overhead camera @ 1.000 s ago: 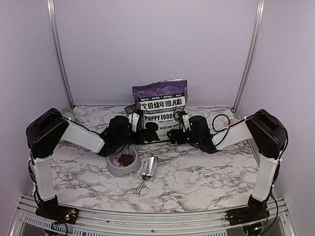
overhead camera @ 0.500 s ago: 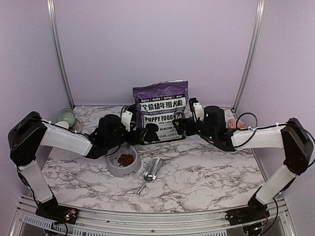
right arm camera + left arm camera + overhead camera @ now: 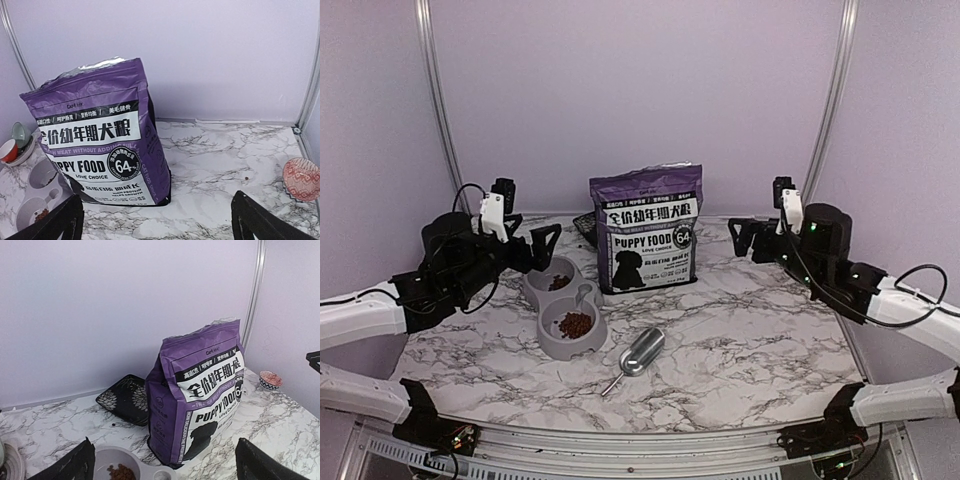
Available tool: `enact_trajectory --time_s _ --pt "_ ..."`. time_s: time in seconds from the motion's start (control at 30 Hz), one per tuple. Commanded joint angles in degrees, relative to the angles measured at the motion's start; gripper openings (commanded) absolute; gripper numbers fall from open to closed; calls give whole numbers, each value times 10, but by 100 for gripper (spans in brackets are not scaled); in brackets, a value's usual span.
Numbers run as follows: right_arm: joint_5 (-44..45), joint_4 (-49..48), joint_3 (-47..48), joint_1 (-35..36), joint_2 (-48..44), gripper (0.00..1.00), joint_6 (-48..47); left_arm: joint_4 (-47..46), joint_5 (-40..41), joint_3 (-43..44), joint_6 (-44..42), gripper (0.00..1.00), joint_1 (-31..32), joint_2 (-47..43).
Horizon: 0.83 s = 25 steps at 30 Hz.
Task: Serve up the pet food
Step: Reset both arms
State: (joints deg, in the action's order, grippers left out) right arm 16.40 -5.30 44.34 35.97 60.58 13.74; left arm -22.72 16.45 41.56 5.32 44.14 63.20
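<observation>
pet food in bowl | left claw, right claw aloft, agape

The bag partly hides the black tray; left wrist view crops the bowl.

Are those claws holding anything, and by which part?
Nothing is held. The left gripper and the right gripper both hang open in the air, either side of the purple bag, touching nothing.

Left hand and right hand withdrew from the bag.
</observation>
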Motion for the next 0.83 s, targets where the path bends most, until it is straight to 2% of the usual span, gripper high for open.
enact_trajectory --time_s 0.0,0.1,0.2,0.27,0.43,0.53,0.8 --pt "54 117 -11 -32 -70 100 3 133 80 -40 0 99 -4 -100" --pt "16 124 -50 -102 -111 100 5 191 118 -70 -5 99 -4 -169" --pt "-65 125 -83 -217 -131 100 26 231 155 -110 -5 99 -5 -239" --pt "-114 119 -102 -267 -137 100 37 263 181 -131 3 99 -5 -292" --pt "-135 96 -129 -279 -159 100 44 300 218 -186 10 99 -5 -402" --pt "-139 81 -146 -279 -173 100 42 304 231 -202 18 99 -5 -437" --pt "-134 71 -152 -279 -185 100 29 300 223 -195 5 99 -5 -407"
